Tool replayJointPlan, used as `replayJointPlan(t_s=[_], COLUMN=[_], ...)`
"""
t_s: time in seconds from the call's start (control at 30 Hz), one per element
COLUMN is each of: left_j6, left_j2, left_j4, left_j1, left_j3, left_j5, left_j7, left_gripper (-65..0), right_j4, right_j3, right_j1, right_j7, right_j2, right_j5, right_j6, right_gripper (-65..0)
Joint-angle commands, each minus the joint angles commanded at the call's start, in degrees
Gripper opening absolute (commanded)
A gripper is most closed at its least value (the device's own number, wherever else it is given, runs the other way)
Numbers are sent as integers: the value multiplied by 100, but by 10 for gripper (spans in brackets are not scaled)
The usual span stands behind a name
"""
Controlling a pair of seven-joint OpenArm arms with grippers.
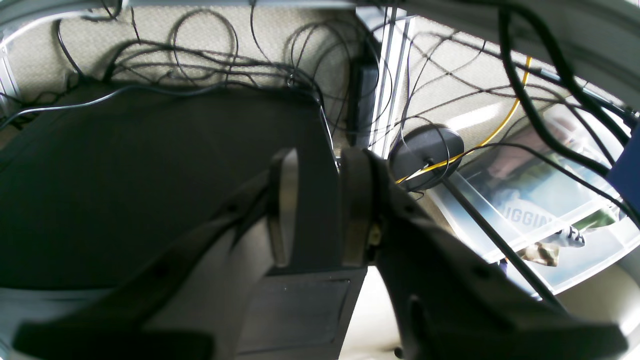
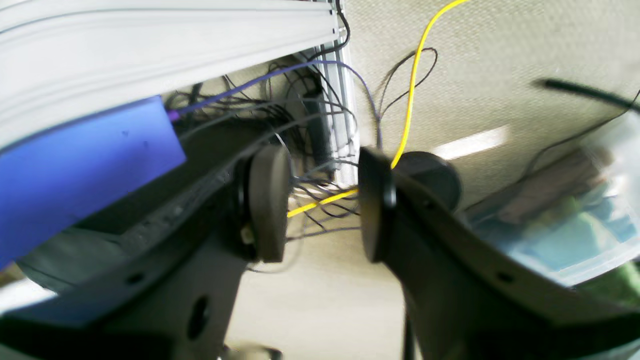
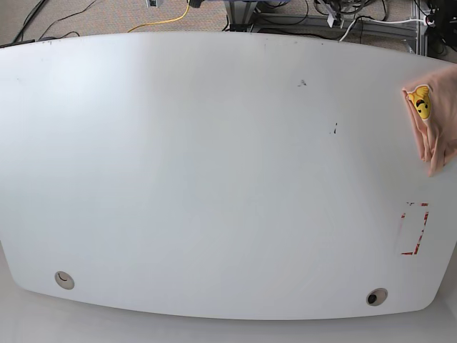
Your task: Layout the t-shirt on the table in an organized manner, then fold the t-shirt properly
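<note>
At the table's (image 3: 214, 157) right edge, the t-shirt (image 3: 437, 121) is cut off.

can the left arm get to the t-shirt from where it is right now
Probably yes. The t-shirt lies at the table's right edge in the base view, which is the left arm's side, with bare tabletop around it. The left gripper is open and empty, but looks out over the floor.
</note>
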State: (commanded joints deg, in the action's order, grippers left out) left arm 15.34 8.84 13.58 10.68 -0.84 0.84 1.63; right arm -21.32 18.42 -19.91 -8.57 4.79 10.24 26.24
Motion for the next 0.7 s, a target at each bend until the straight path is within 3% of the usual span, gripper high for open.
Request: replayJointPlan(t_s=[0.17, 0.37, 0.7], left_j6=[-536, -563, -589], left_j2=[-26, -202, -229], left_j4=[0, -9, -9], left_j1=[-26, -132, -141], left_j3=[0, 0, 0], left_j5=[185, 193, 158], left_j7=[0, -18, -158], left_gripper=[-456, -456, -454], right_j4=[-9, 0, 9], right_j3=[9, 9, 9], right_j1=[88, 149, 255], right_j7=[9, 26, 202], right_j2=[-114, -149, -149], right_j5=[149, 149, 158], right_j6=[-237, -255, -255], right_gripper=[-434, -434, -434])
